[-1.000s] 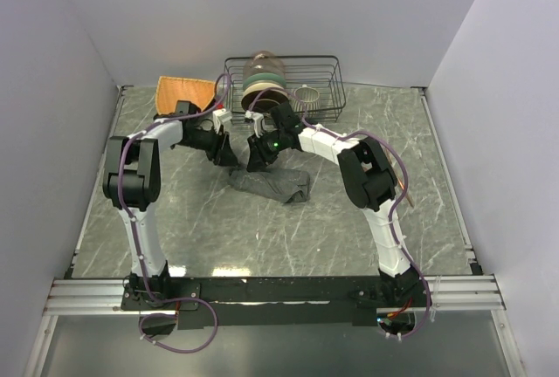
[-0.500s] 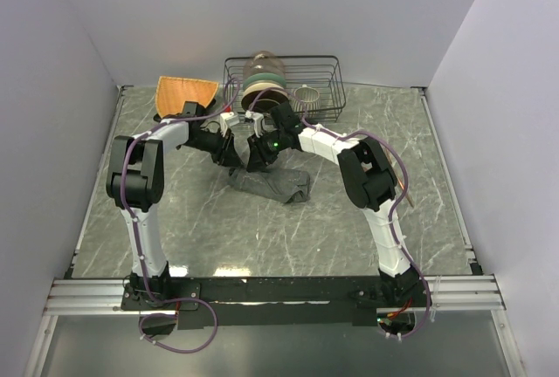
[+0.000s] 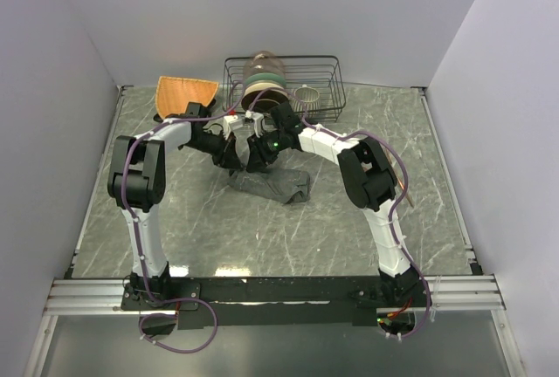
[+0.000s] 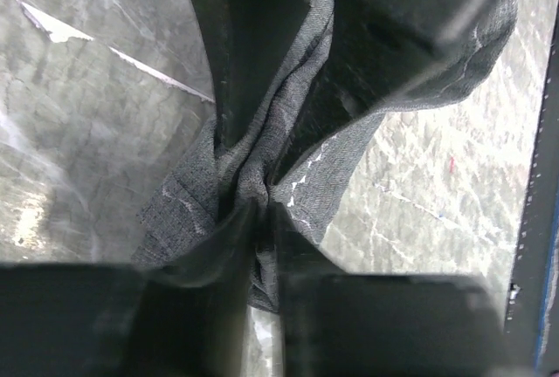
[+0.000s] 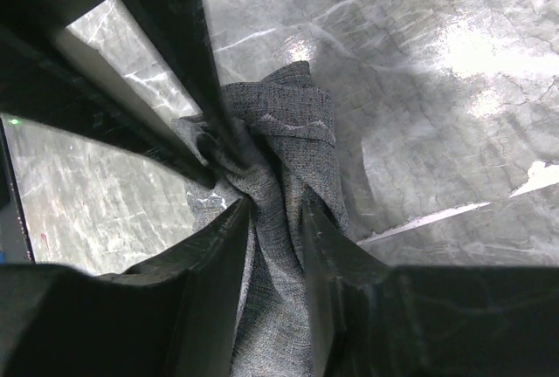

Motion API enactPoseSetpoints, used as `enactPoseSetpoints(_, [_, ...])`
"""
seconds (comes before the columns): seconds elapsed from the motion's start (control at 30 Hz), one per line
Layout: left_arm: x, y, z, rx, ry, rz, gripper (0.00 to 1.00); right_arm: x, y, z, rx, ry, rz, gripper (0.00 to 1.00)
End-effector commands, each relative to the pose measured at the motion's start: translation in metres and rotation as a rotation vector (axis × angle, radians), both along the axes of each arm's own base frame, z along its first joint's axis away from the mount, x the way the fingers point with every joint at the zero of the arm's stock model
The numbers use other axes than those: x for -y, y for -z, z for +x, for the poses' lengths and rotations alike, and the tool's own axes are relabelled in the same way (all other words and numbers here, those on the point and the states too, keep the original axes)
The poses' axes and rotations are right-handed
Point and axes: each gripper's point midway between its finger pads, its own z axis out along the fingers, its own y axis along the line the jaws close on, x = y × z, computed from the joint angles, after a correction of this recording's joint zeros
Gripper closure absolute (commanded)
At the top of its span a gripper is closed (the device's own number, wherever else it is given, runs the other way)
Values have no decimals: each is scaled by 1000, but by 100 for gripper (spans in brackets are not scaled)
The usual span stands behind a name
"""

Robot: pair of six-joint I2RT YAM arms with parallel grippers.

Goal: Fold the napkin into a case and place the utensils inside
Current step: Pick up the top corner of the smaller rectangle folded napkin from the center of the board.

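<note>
On a grey-green marbled counter [image 3: 218, 229] between pale lilac walls [image 3: 262, 10], the dark grey napkin [image 3: 278, 185] lies crumpled, one edge bunched upward where the left pincer [image 3: 232, 157] and right pincer [image 3: 258, 161], side by side, each clamp a fold.

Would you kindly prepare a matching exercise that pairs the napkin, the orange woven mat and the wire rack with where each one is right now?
Things:
1. napkin
2. orange woven mat
3. wire rack

Places:
A. far edge of the table, holding stacked dishes
B. far left corner
C. mid-table, bunched, pinched by the left gripper and right gripper

Pairs: 1-C; 2-B; 3-A
</note>
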Motion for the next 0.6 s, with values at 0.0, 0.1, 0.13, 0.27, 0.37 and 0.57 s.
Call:
enactPoseSetpoints(0.0, [7, -12, 4, 46, 26, -23, 93, -3, -43, 8, 71, -6, 67, 53])
enactPoseSetpoints(0.1, [9, -21, 3, 60, 33, -59, 99, 3, -55, 9, 83, 6, 80, 38])
enactPoseSetpoints(0.13, [9, -22, 2, 64, 38, -63, 99, 4, -58, 9, 84, 10, 87, 34])
enactPoseSetpoints(0.27, [11, -30, -2, 75, 58, -89, 99, 10, -80, 11, 114, 17, 121, 27])
enactPoseSetpoints(0.37, [11, -35, -6, 80, 71, -103, 99, 9, -86, 9, 134, 10, 134, 23])
enactPoseSetpoints(0.57, [7, -41, -12, 117, 91, -107, 99, 6, -81, 5, 115, -7, 134, 21])
